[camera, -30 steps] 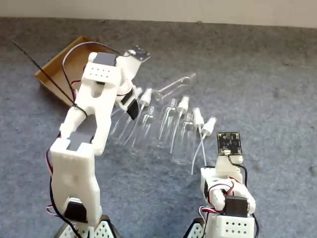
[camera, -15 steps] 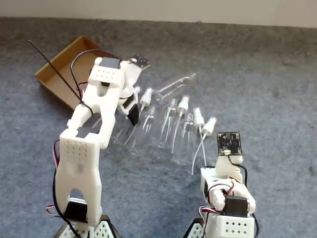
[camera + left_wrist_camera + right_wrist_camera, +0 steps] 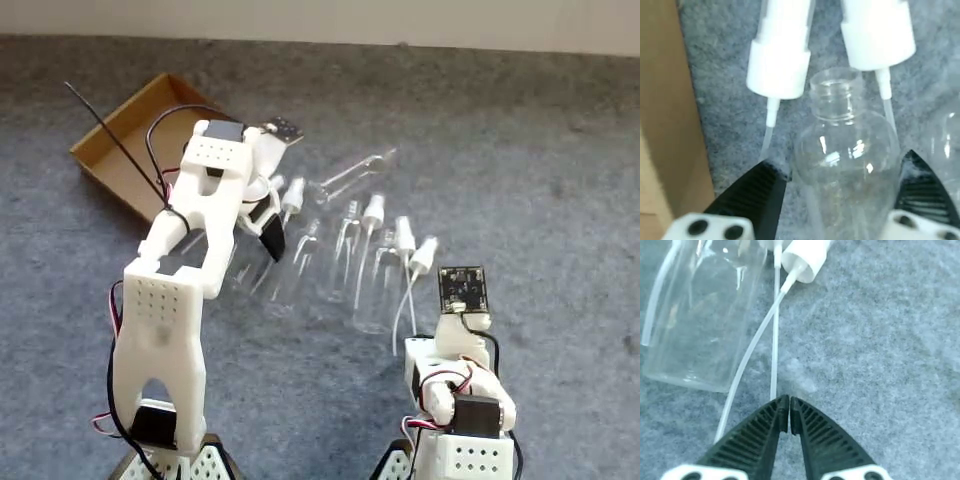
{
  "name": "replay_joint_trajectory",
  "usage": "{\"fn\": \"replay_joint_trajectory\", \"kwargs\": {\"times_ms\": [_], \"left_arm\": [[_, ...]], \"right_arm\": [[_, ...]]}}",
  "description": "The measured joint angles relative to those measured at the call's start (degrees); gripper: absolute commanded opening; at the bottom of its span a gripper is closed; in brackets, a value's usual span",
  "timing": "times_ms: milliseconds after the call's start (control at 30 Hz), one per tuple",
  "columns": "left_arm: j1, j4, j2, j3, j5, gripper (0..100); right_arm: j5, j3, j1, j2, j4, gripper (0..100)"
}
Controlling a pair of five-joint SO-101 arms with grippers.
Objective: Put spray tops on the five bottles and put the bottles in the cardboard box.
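While the cardboard box (image 3: 120,150) lies at the far left of the worktop (image 3: 560,180) with no bottle in its visible part, the left arm has shifted over the past second. Its left claw (image 3: 840,175) has come down onto the near end of the bottle row. It is released, its jaws spread either side of an uncapped clear bottle (image 3: 847,145), which lies with its open neck between two loose spray tops (image 3: 777,65). That looks like the set-up for a first grasp, with capping not yet begun. Three of the remaining bottles (image 3: 375,290) lie in a row to the right, and one lies askew behind them. The right claw (image 3: 789,415) is clenched on nothing and has not moved, just beside a dip tube (image 3: 775,325).
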Motion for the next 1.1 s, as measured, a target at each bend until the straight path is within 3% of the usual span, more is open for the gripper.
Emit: {"fn": "replay_joint_trajectory", "kwargs": {"times_ms": [133,600,833,1100], "left_arm": [[0.1,0.1,0.0,0.0,0.0,9],[2.3,0.4,-0.4,0.0,0.3,9],[7.7,8.5,-10.5,0.0,0.3,9],[9.6,9.9,-24.3,0.0,0.1,9]], "right_arm": [[0.0,0.0,0.0,0.0,0.0,0.5],[0.0,0.0,0.0,0.0,0.0,0.5],[0.0,0.0,0.0,0.0,0.0,0.5],[0.0,0.0,0.0,0.0,0.0,0.5]]}}
